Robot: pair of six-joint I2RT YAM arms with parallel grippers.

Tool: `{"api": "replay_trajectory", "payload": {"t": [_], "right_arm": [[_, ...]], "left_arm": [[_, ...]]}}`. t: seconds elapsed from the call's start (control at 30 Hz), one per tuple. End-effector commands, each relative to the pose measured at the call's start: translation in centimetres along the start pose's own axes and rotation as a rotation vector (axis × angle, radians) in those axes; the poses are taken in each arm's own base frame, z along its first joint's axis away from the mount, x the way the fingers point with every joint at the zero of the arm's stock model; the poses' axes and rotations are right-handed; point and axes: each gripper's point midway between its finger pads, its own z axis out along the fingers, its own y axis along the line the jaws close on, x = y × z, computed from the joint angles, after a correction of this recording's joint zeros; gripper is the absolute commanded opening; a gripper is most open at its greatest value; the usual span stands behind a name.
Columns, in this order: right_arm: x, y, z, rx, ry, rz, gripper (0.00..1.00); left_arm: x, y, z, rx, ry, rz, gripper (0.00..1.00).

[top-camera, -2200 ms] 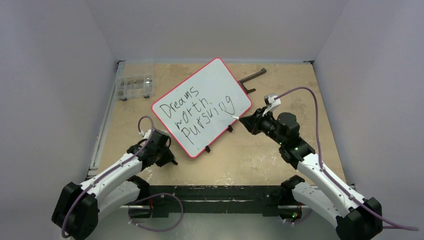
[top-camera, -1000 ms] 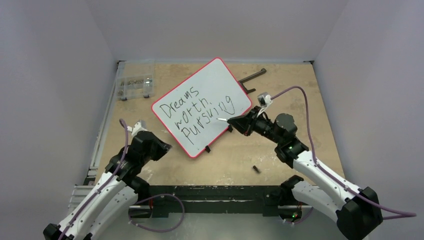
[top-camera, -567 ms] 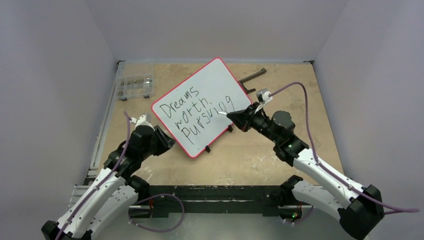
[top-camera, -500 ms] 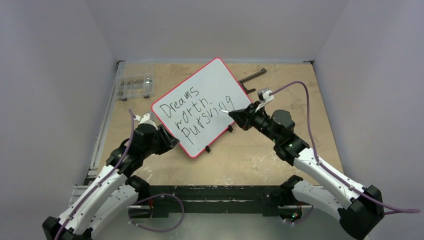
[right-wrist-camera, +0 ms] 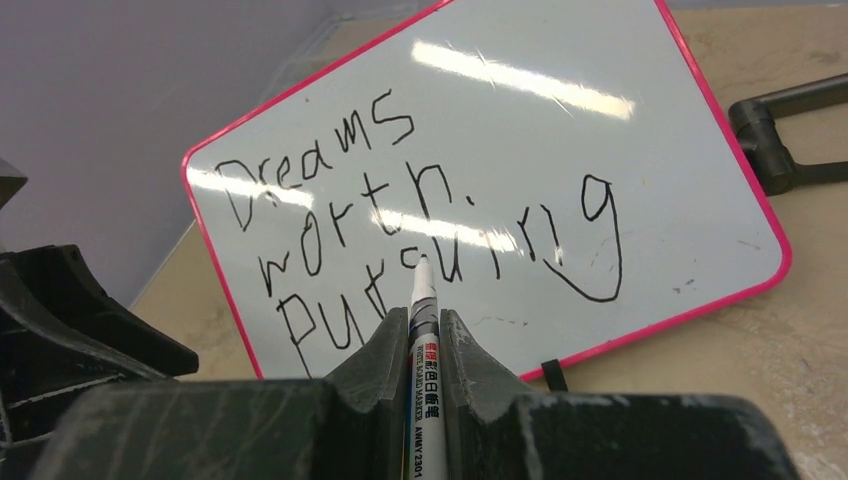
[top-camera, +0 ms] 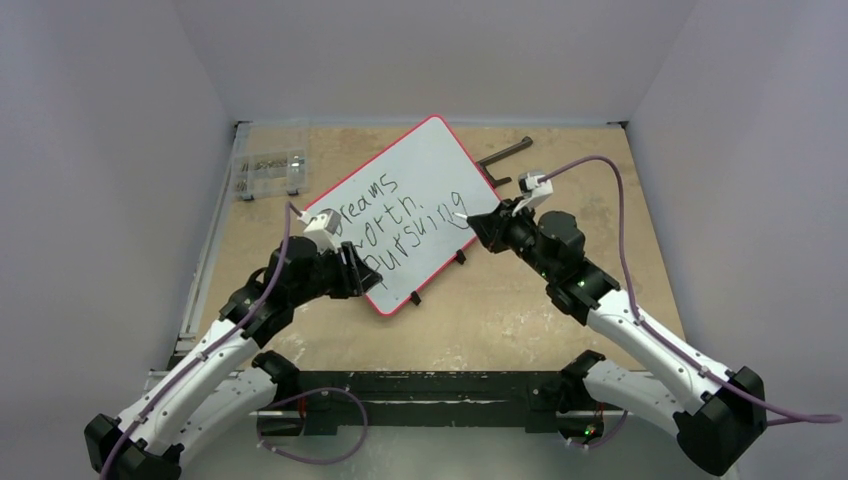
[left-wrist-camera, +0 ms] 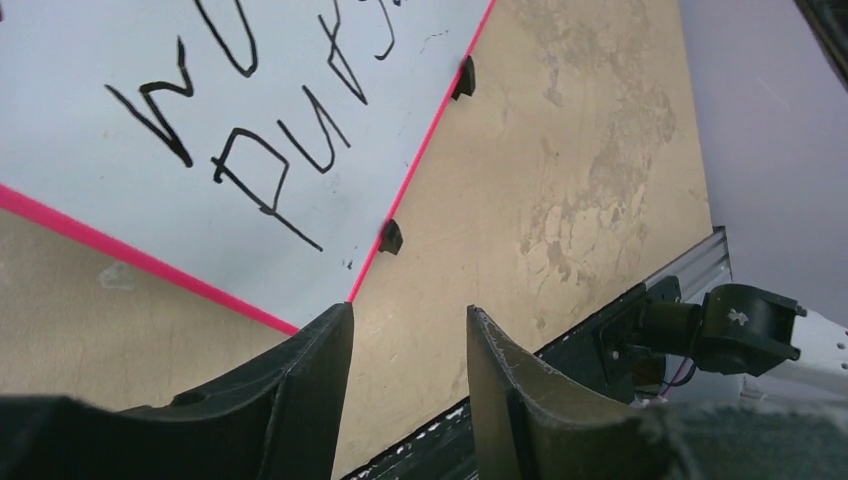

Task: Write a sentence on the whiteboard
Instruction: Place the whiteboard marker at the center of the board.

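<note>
Where the scene is taken from the top external view, the flat white rectangular whiteboard with a thin red rim [top-camera: 425,165] is seen lying askew at the middle of the tan wooden worktop [top-camera: 520,310]. The black handwritten sentence [top-camera: 415,212] is set out on it in three slanted lines. The start of each line is covered by the left arm, whose left gripper [top-camera: 358,274] is placed over the near left edge of the whiteboard. The right gripper [top-camera: 478,228] is positioned at the right edge, with the slim white marker with a black tip [top-camera: 460,218] directed at the end of the last line.

In the left wrist view, the left gripper [left-wrist-camera: 410,320] is shown with its jaws apart and nothing between them, just off the near corner of the whiteboard [left-wrist-camera: 80,180]. Small black clips [left-wrist-camera: 390,237] are fitted along the adjoining rim.

In the right wrist view, the right gripper [right-wrist-camera: 412,325] is clamped on the marker [right-wrist-camera: 423,295]. The whole sentence [right-wrist-camera: 420,205] is legible as "Dreams worth pursuing". Contact between tip and whiteboard [right-wrist-camera: 600,120] cannot be confirmed.

The writing is judged essentially finished. At most a final touch-up and removal of the marker are considered outstanding.
</note>
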Motion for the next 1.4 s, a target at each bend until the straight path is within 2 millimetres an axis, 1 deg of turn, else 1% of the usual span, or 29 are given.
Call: {"api": "replay_trajectory", "payload": {"t": [0.0, 0.1, 0.2, 0.27, 0.33, 0.43, 0.57, 0.63, 0.67, 0.83, 1.0, 1.03, 1.07, 1.1, 1.13, 1.17, 1.27, 1.3, 1.33, 1.37], "right_arm": [[0.7, -1.4, -0.9, 0.067, 0.003, 0.007, 0.0], [2.5, -1.9, -1.8, 0.071, 0.041, 0.023, 0.0], [4.8, -1.6, -2.6, 0.033, 0.108, 0.038, 0.0], [6.8, -1.2, -3.2, -0.006, 0.189, 0.049, 0.0], [8.8, -1.1, -3.7, -0.021, 0.262, 0.081, 0.0], [11.7, -0.9, -4.1, -0.044, 0.327, 0.184, 0.0], [13.9, -0.7, -3.6, -0.077, 0.297, 0.365, 0.0], [15.0, -1.0, -3.3, -0.075, 0.278, 0.455, 0.0], [15.9, -1.5, -3.2, -0.059, 0.279, 0.487, 0.0], [17.1, -2.3, -1.9, -0.037, 0.26, 0.572, 0.0], [17.6, -3.0, -1.1, -0.035, 0.24, 0.602, 0.0], [17.6, -3.0, -0.9, -0.045, 0.237, 0.601, 0.01], [17.6, -3.0, -0.8, -0.053, 0.237, 0.598, 0.12], [17.6, -3.0, -0.7, -0.057, 0.24, 0.594, 0.26], [17.7, -3.0, -0.7, -0.061, 0.244, 0.589, 0.38], [17.9, -3.0, -0.7, -0.065, 0.25, 0.583, 0.48], [18.3, -3.4, -0.8, -0.049, 0.267, 0.572, 0.75], [18.5, -3.5, -0.8, -0.039, 0.273, 0.567, 0.81], [18.6, -3.7, -0.9, -0.028, 0.279, 0.56, 0.93], [18.6, -3.9, -1.0, -0.016, 0.281, 0.55, 0.98]], "left_arm": [[-2.1, -3.3, -0.5, 0.125, -0.046, 0.112, 0.45], [-2.3, -3.4, -0.4, 0.131, -0.05, 0.135, 0.46], [-2.4, -4.2, 0.0, 0.168, -0.04, 0.169, 0.49], [-2.5, -4.7, 0.2, 0.192, -0.025, 0.212, 0.51], [-2.5, -4.7, 0.6, 0.19, -0.008, 0.244, 0.53], [-2.8, -4.8, 0.9, 0.187, -0.006, 0.266, 0.53], [-2.8, -5.0, 1.3, 0.2, -0.003, 0.251, 0.53], [-2.6, -5.2, 1.3, 0.211, 0.001, 0.244, 0.53], [-2.5, -5.1, 1.3, 0.212, 0.003, 0.242, 0.53], [-2.2, -4.5, 1.0, 0.195, -0.003, 0.243, 0.53], [-1.8, -4.2, 1.0, 0.191, 0.003, 0.238, 0.53], [-1.7, -4.2, 1.1, 0.193, 0.004, 0.235, 0.53], [-1.7, -4.1, 1.1, 0.193, 0.005, 0.235, 0.53], [-1.6, -4.1, 1.1, 0.192, 0.005, 0.234, 0.52], [-1.6, -4.1, 1.2, 0.192, 0.004, 0.235, 0.53], [-1.6, -4.0, 1.2, 0.192, 0.005, 0.235, 0.52], [-1.6, -4.0, 1.3, 0.188, 0.006, 0.239, 0.53], [-1.7, -4.0, 1.3, 0.189, 0.006, 0.24, 0.53], [-1.7, -4.0, 1.3, 0.188, 0.007, 0.241, 0.52], [-1.7, -4.0, 1.3, 0.187, 0.006, 0.243, 0.53]]}}
